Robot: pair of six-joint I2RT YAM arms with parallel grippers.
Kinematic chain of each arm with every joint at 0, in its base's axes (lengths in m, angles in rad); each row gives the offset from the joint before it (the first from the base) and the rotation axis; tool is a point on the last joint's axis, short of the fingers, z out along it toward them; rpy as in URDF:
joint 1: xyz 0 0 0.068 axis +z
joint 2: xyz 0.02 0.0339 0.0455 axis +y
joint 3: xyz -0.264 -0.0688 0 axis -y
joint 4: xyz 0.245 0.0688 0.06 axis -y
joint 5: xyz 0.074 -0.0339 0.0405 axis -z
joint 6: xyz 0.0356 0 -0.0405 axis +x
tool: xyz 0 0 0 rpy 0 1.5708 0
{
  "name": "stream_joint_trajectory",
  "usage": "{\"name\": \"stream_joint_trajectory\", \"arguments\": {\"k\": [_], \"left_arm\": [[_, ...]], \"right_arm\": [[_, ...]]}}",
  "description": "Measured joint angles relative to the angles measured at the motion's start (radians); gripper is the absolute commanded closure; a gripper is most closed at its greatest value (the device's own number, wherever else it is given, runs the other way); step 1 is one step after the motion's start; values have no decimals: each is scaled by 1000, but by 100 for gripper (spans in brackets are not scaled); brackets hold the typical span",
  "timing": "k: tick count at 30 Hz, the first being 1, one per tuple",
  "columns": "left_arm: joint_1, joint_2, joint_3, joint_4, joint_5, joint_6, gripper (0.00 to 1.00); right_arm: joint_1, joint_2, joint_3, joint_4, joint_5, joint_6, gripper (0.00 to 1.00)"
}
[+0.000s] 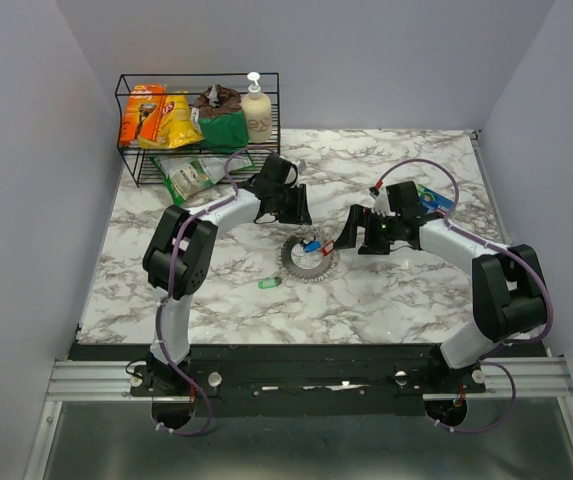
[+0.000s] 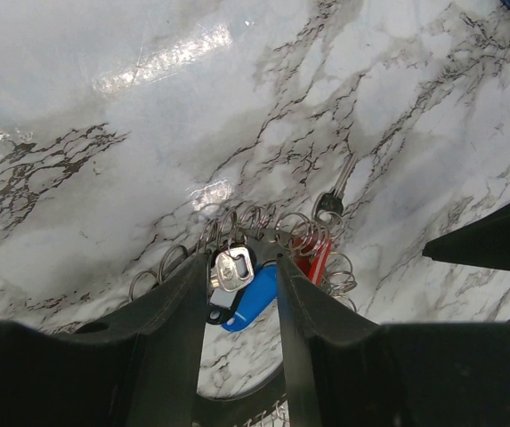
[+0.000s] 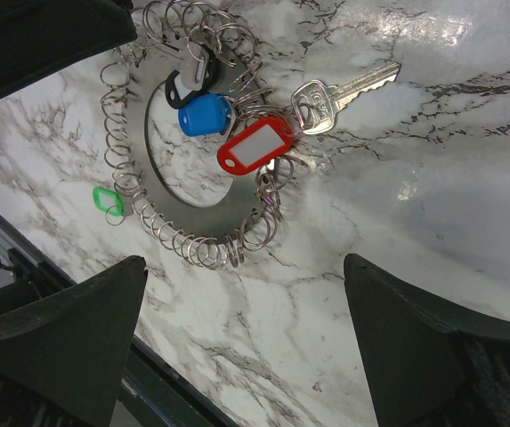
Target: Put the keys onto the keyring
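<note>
The keyring (image 1: 306, 262) lies on the marble table, a flat grey ring hung with many small wire loops (image 3: 161, 187). On it lie a blue tag (image 3: 205, 116), a red tag (image 3: 256, 149) with a silver key (image 3: 344, 93), and a black-headed key (image 3: 188, 76). A green tag (image 1: 269, 283) lies loose just outside the ring's near-left rim (image 3: 108, 200). My left gripper (image 1: 294, 212) hovers at the ring's far side. Its fingers are partly apart and frame the black-headed key (image 2: 234, 269) and the blue tag (image 2: 250, 302). My right gripper (image 3: 244, 262) is wide open and empty beside the ring's right rim (image 1: 351, 238).
A wire basket (image 1: 126, 100) at the back left holds snack packets and a soap bottle (image 1: 256, 110). A green packet (image 1: 186, 178) lies in front of it. A blue packet (image 1: 434, 200) lies behind the right arm. The table's front edge (image 3: 23, 240) is well away from the ring.
</note>
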Motion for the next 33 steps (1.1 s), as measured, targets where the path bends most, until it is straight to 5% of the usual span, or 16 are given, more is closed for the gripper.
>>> {"name": "stream_joint_trajectory", "arguments": {"k": [22, 33], "left_arm": [[0, 50, 13, -32, -50, 15, 74], [0, 64, 13, -30, -50, 14, 70]], "right_arm": [[0, 0, -11, 1, 0, 0, 0], [0, 0, -12, 2, 0, 0, 0]]}}
